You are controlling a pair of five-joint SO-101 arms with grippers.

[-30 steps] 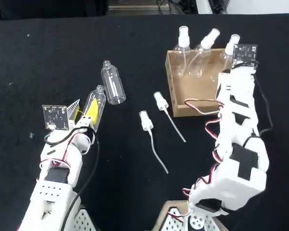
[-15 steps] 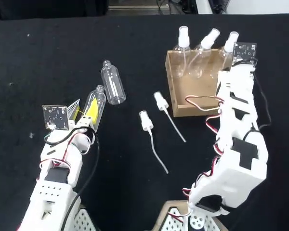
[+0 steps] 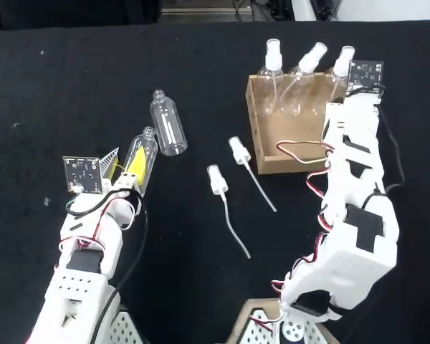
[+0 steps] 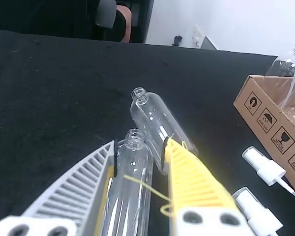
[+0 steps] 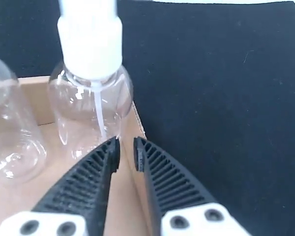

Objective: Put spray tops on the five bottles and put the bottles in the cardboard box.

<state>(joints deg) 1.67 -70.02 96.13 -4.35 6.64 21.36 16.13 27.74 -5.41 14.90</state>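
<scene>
My left gripper (image 3: 129, 155) lies near the table's left side, part open above a clear uncapped bottle (image 3: 141, 152) that lies beneath its grey and yellow fingers (image 4: 187, 177). A second uncapped bottle (image 3: 166, 123) lies just beyond it. Two white spray tops (image 3: 216, 179) (image 3: 238, 150) with long tubes lie mid-table. Three capped bottles (image 3: 272, 75) (image 3: 304, 75) (image 3: 338, 79) stand along the back wall of the cardboard box (image 3: 261, 147). My right gripper (image 5: 126, 147) hangs shut over the box's right wall, just in front of the rightmost capped bottle (image 5: 91, 93), holding nothing.
The right arm (image 3: 351, 158) stretches along the right side of the box. Black cloth covers the table (image 3: 72, 72), with open room at the far left and in front of the spray tops.
The right arm has shifted slightly toward the rightmost bottle, which now stands a bit straighter. The left arm and the bottle beneath it have not moved.
</scene>
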